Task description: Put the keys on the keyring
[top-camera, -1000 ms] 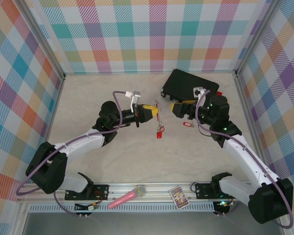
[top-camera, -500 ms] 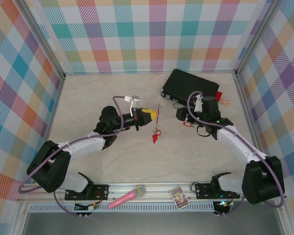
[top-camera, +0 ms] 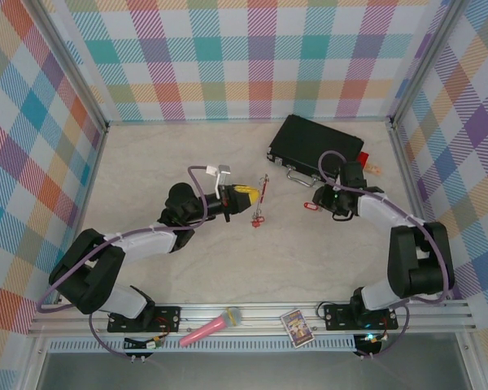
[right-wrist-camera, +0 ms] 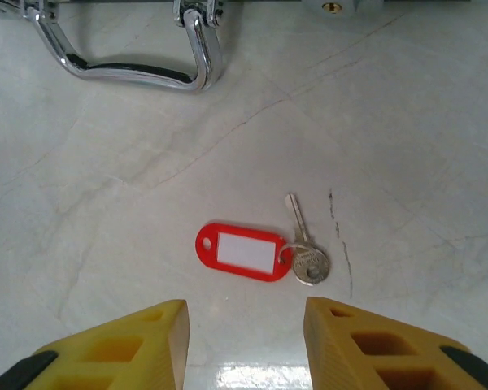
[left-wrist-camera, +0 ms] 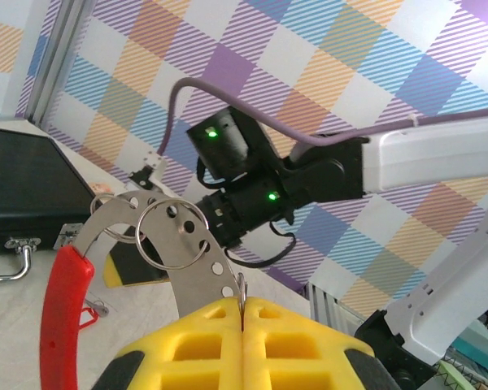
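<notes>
My left gripper (top-camera: 246,196) is shut on the keyring (top-camera: 263,187), a curved grey metal strip with holes (left-wrist-camera: 189,262) and a red arc (left-wrist-camera: 62,299). The strip's thin edge is pinched between the yellow pads (left-wrist-camera: 242,314), and a wire ring (left-wrist-camera: 172,234) threads through it. Small red key tags (top-camera: 258,219) dangle below it over the table. Another key, a red tag with a white label (right-wrist-camera: 244,252) joined to a metal key (right-wrist-camera: 307,258), lies flat on the table (top-camera: 311,206). My right gripper (right-wrist-camera: 246,325) hovers just above it, open, with nothing between the fingers (top-camera: 319,197).
A black case (top-camera: 313,146) lies at the back right, its chrome handle (right-wrist-camera: 130,61) just beyond the tag. A red block with a beige bit (top-camera: 368,165) sits beside the case. A pink microphone (top-camera: 211,327) and a small card (top-camera: 295,327) lie on the front rail.
My right gripper has swung right and down over the loose tag, and its jaws have narrowed. The left gripper and keyring have shifted slightly, the dangling tags now a little to the left.
</notes>
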You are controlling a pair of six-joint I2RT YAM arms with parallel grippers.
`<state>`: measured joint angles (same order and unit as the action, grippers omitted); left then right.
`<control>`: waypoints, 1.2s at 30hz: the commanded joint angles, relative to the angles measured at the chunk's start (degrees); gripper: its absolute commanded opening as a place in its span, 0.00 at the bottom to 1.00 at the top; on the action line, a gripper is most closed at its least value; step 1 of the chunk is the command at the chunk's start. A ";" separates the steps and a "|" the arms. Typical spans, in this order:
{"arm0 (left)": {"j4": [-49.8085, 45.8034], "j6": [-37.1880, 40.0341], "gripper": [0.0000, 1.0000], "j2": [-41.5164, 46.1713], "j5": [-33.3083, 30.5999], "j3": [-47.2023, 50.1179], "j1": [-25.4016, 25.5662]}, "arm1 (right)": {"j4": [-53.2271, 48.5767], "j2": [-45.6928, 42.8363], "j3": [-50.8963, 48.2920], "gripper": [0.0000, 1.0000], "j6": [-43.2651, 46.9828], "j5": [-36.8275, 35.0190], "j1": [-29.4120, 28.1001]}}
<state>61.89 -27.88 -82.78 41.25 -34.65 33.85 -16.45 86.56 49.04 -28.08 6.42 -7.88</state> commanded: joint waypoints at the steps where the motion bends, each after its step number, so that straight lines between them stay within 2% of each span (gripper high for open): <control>1: 7.91 -1.73 0.00 -0.95 0.57 0.98 -0.45 | -1.10 2.65 3.78 0.44 -0.20 -0.44 -0.02; 9: 12.62 -5.03 0.00 -3.45 1.27 1.13 -0.80 | -0.17 12.24 9.38 0.50 1.66 0.34 0.86; 13: 12.58 -4.83 0.00 -3.13 1.16 1.43 -0.80 | 0.18 14.11 9.52 0.52 1.59 0.44 1.11; 19: 12.07 -4.04 0.00 -2.70 0.52 1.71 -0.86 | 0.37 12.77 6.51 0.52 1.44 1.55 1.16; 29: 12.35 -4.72 0.00 -2.99 0.64 1.70 -0.88 | 0.28 7.67 1.46 0.49 -0.40 8.45 0.73; 36: 12.90 -5.04 0.00 -3.57 0.78 1.61 -0.85 | -2.73 4.08 0.95 0.48 -0.05 9.76 -6.54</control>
<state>70.70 -32.40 -86.19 41.43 -33.15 33.54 -16.49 92.58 50.04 -28.08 14.11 -11.64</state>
